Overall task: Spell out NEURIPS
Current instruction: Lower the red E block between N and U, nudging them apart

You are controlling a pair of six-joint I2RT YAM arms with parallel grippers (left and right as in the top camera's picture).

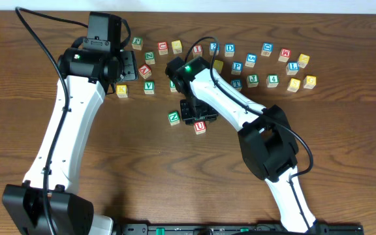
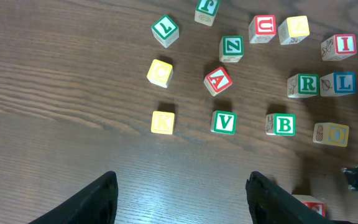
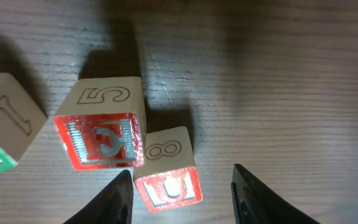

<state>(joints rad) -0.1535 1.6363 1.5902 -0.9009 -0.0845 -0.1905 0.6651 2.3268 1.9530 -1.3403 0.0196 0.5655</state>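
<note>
Looking from overhead: small red-faced wooden U cube [image 1: 200, 127] at tip of right claw [image 1: 194, 119]. Left wrist: left claw [image 2: 182, 199] open, green-faced wooden V cube [image 2: 224, 122] ahead. Right wrist: jaws apart, U cube between them, red-faced wooden E cube [image 3: 98, 142] alongside.

On the bench [image 1: 344, 143], N [image 1: 173, 118], E [image 3: 101, 140] and U [image 1: 200, 127] lie in a short row on the robot's side. N is leftmost. E is in the middle, touching U, which lies slightly nearer the robot, between the fingers of the right tool [image 3: 180, 177]. Behind them, the other cubes [image 1: 251, 60] are strewn in a loose band across the far side.
</note>
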